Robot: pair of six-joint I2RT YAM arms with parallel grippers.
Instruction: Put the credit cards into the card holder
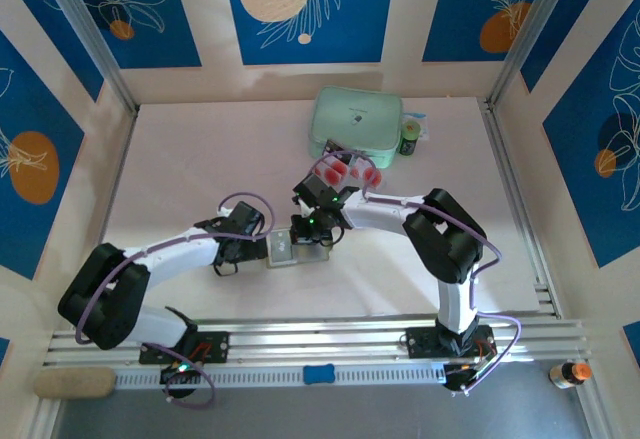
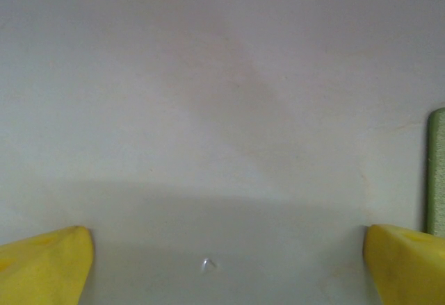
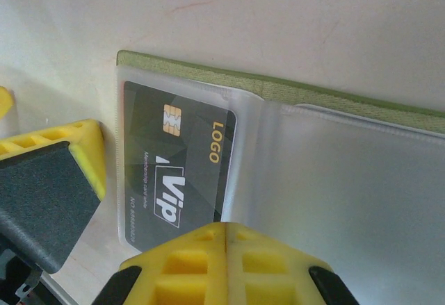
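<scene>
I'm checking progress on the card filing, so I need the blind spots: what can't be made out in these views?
- Top view: the count of credit cards remaining; small, and the right arm overlaps them.
- Right wrist view: whether the shut right gripper pinches the black card; the gripper hides its lower edge.
- Left wrist view: the card holder; the frame's right edge cuts off all but a green strip.

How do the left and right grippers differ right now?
The left gripper is wide open above bare table; the right gripper is shut, tips together. The right hangs over the card holder; the left sits beside its edge. Both have yellow fingers.
</scene>
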